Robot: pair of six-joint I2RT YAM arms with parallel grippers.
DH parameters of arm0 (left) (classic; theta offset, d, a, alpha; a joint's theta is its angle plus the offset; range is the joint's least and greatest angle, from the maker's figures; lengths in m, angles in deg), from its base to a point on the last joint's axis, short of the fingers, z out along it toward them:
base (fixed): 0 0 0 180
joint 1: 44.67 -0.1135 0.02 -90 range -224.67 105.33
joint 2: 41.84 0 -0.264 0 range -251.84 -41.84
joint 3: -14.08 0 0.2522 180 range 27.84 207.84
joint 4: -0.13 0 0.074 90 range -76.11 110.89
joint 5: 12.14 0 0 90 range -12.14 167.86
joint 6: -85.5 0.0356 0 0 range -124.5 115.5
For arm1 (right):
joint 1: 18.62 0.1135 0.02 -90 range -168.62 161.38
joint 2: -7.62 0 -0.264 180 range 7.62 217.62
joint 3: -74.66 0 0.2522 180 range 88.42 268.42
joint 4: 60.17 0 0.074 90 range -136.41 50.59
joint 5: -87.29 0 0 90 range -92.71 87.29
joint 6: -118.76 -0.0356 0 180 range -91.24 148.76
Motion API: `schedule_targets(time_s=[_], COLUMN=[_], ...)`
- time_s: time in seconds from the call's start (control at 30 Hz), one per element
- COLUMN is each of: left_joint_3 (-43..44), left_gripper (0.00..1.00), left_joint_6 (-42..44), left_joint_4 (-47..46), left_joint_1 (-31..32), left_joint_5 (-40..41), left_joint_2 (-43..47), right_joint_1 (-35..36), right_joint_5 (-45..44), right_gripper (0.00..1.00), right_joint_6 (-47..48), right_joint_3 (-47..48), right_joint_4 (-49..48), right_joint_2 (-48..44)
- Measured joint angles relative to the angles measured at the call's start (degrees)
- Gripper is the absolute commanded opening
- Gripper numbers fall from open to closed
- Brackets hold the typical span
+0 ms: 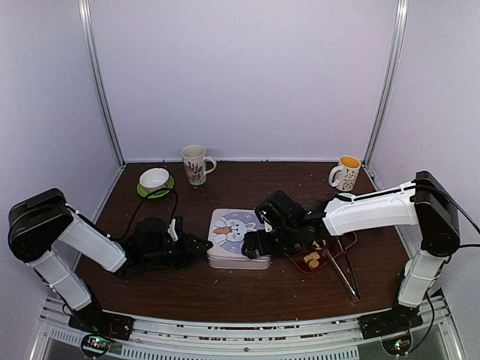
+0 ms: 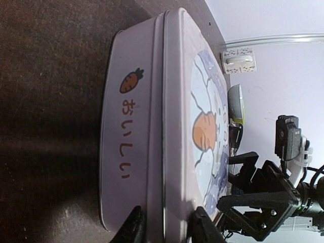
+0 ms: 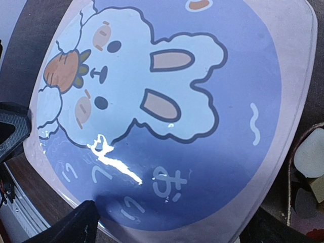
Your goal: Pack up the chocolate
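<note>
A closed tin (image 1: 238,238) with a bunny lid sits mid-table. The chocolate (image 1: 312,259), tan and pale pieces, lies in a dark red tray (image 1: 300,264) just right of the tin; one pale piece (image 3: 310,157) shows in the right wrist view. My left gripper (image 1: 201,246) is at the tin's left edge. Its fingertips (image 2: 132,225) straddle the lid's rim (image 2: 167,228), one by the side wall, one at the lid top (image 2: 202,126). Whether they press on it is unclear. My right gripper (image 1: 259,244) hangs open over the lid (image 3: 177,101), its fingers (image 3: 76,225) wide apart.
Long metal tongs (image 1: 343,268) lie across the right part of the tray. At the back stand a patterned mug (image 1: 195,163), a white bowl on a green saucer (image 1: 154,180) and a mug with an orange inside (image 1: 346,172). Walls close in on three sides.
</note>
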Motion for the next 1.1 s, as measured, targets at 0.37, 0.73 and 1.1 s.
schedule_targets(time_s=[0.37,0.73,1.1], left_joint_3=[0.2,0.2,0.4], left_gripper=[0.19,0.14,0.31], left_joint_6=[0.3,0.9,0.9], left_joint_4=[-0.3,-0.3,0.5], left_joint_1=[0.4,2.6,4.7], left_joint_5=[1.9,6.8,11.2], left_joint_2=[-0.9,-0.9,-0.7], right_joint_1=[0.0,0.2,1.0], right_joint_5=[0.0,-0.4,-1.9], right_gripper=[0.97,0.99,1.0], right_joint_6=[0.0,-0.1,-0.6], right_joint_3=[1.0,0.5,0.0], right_joint_4=[1.4,0.7,0.2], right_joint_2=[0.4,0.3,0.3])
